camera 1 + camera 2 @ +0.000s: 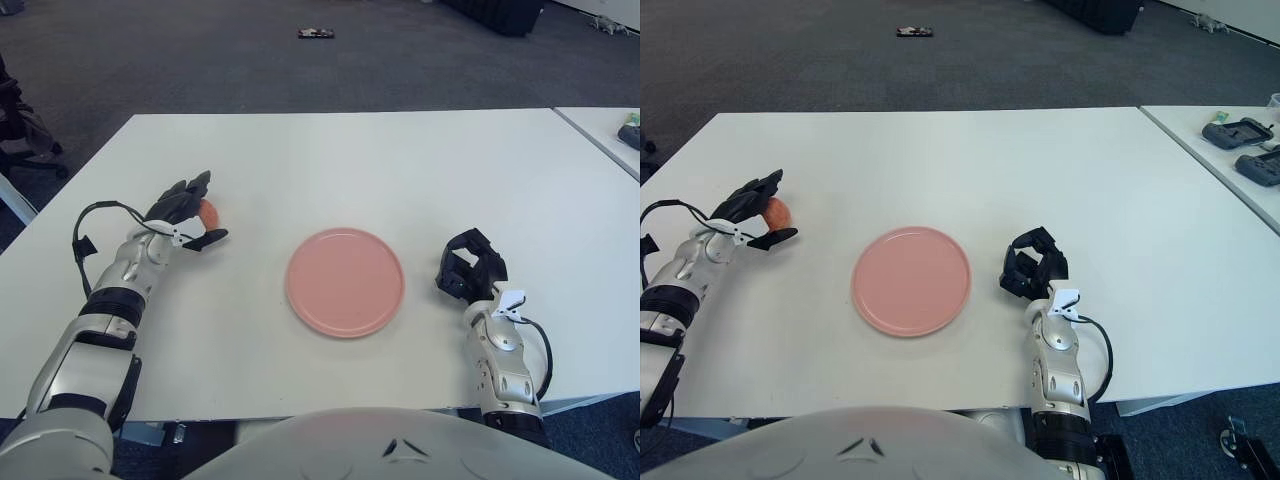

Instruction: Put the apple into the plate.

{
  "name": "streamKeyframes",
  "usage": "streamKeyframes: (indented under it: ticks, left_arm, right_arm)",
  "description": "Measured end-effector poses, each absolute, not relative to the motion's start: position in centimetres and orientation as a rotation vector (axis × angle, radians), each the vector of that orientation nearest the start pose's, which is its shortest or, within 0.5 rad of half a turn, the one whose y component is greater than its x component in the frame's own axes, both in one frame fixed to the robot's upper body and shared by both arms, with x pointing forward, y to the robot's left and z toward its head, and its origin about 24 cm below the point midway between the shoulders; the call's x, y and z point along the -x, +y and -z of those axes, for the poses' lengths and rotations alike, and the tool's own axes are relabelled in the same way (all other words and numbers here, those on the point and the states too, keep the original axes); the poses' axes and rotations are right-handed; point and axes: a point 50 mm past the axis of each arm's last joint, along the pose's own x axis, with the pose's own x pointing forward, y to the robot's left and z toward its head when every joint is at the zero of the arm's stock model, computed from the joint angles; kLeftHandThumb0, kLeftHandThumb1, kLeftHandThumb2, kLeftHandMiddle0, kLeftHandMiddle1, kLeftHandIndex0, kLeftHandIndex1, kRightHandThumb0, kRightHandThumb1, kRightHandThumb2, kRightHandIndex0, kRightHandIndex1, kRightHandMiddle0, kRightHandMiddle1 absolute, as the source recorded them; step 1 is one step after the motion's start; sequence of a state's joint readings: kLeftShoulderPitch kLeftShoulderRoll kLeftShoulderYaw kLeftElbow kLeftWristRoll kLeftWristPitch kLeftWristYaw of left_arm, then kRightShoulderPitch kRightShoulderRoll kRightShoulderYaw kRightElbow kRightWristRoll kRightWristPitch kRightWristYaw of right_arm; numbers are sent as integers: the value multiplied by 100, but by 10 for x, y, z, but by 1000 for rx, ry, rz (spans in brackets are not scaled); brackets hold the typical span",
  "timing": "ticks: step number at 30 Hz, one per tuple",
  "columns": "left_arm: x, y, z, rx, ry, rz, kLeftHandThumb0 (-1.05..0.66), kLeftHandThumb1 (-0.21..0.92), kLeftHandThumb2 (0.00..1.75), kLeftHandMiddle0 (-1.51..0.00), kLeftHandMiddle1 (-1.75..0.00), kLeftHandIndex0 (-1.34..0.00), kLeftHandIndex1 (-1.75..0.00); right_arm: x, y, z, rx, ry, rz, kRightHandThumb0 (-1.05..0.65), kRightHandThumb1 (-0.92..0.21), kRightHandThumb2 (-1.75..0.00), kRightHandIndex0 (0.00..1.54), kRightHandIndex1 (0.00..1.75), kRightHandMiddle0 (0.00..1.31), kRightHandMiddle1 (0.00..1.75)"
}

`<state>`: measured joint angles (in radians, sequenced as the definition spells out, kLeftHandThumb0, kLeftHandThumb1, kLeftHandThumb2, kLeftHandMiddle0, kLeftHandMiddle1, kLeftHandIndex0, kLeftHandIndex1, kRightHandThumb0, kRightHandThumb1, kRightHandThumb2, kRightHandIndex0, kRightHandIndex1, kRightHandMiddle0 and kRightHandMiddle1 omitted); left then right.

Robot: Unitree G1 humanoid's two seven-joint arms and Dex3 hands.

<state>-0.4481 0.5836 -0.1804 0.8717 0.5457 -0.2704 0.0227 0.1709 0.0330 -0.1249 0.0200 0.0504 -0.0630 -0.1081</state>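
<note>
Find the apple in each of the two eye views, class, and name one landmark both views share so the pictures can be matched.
Left eye view: the apple shows at mid-left, between the fingers of the left hand, left of the pink plate.
Right eye view: the apple sits nearer the left edge, in the same hand.
Shared landmark: the pink plate at the table's middle, with the right hand beside it on its right.

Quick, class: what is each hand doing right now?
Left hand: fingers open around the apple, left of the pink plate.
Right hand: fingers curled, holding nothing, right of the plate.
</note>
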Motion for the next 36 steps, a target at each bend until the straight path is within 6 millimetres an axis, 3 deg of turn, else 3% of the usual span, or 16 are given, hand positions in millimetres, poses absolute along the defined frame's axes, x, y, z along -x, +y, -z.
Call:
streamKeyframes:
  ticks: [2, 4, 11, 25, 31, 36]
  left_arm:
    - [-313, 275, -26, -1140, 227, 153, -96, 52, 87, -1, -1, 0, -16]
    - [-315, 276, -26, -1146, 233, 160, -94, 51, 87, 0, -17, 0, -35]
    - [-319, 275, -26, -1168, 253, 197, -92, 51, 86, 0, -44, 0, -57]
    - [-325, 273, -25, -1141, 285, 230, -93, 49, 85, 0, -45, 0, -52]
    - [-325, 270, -24, -1150, 263, 246, -87, 40, 91, 0, -61, 0, -73]
    - [-324, 267, -21, -1185, 237, 235, -78, 28, 104, 0, -101, 0, -115]
  right_arm:
    - [-211, -190, -4, -63, 124, 290, -47, -33, -131, 109, 175, 60, 175]
    - [-211, -190, -3, -63, 124, 290, -47, -33, -131, 109, 175, 60, 175]
    - [-210, -190, -3, -64, 116, 286, -47, -33, -131, 109, 175, 60, 175]
    - [-209, -192, -3, -63, 119, 296, -47, -33, -131, 109, 175, 60, 175]
    - [-209, -192, -3, -64, 120, 298, -47, -33, -131, 108, 175, 60, 175]
    - [-209, -192, -2, -63, 120, 300, -47, -34, -130, 107, 175, 60, 175]
